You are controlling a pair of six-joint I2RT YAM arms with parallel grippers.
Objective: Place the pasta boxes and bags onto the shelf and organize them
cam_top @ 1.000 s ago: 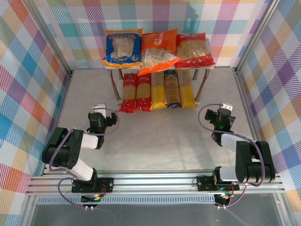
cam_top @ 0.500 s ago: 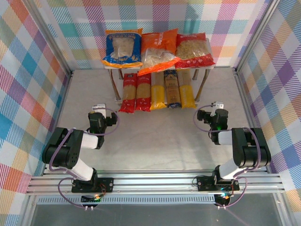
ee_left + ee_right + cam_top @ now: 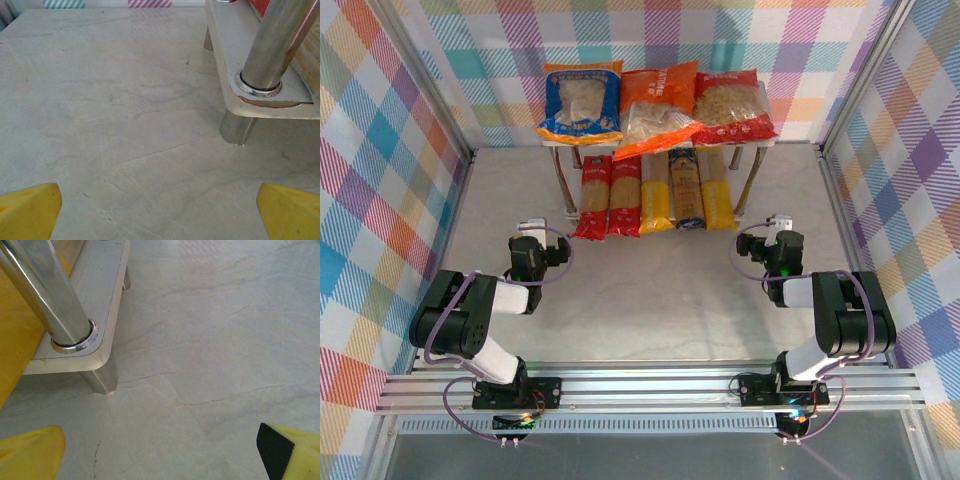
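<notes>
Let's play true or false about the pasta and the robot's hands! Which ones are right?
1. Three bags lie on top of the shelf. True.
2. The orange bag is at the left end. False: the blue bag is there; the orange one is in the middle.
3. Five pasta boxes lie on the shelf below the bags. True.
4. The left gripper holds a box. False: it is open and empty.
5. The right gripper is open. True.

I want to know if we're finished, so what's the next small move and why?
Probably draw both arms back toward their bases. The left gripper and right gripper are open and empty by the shelf, three bags sit on its top board and five pasta boxes lie on the lower one, so nothing seems left to place.
</notes>
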